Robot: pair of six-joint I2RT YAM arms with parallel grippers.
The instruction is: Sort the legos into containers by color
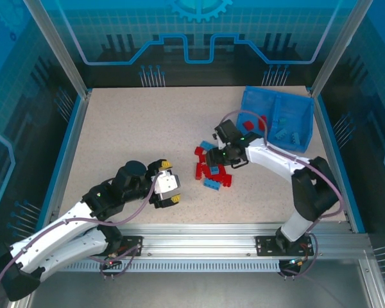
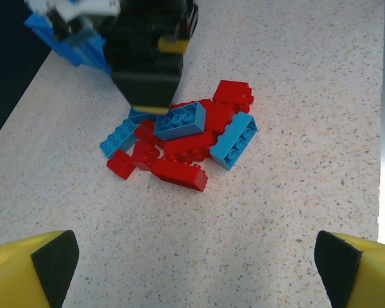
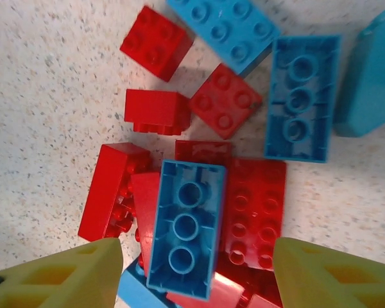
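A heap of red and light blue legos [image 1: 213,172] lies right of the table's middle. My right gripper [image 1: 214,159] hangs over it, open. In the right wrist view its yellow fingertips [image 3: 58,276] straddle an upside-down blue brick [image 3: 186,224] that lies on top of red bricks [image 3: 256,212], with a gap on each side. The blue tray [image 1: 301,102] stands at the back right, with red bricks [image 1: 262,122] in its left compartment and blue bricks [image 1: 289,135] in its right one. My left gripper [image 1: 173,183] rests wide open left of the heap, holding nothing.
In the left wrist view the heap [image 2: 186,144] lies ahead across bare speckled table, with the right gripper's black body [image 2: 147,58] above it and the tray's corner [image 2: 58,38] behind. Blue walls and an aluminium rail [image 1: 199,244] bound the table.
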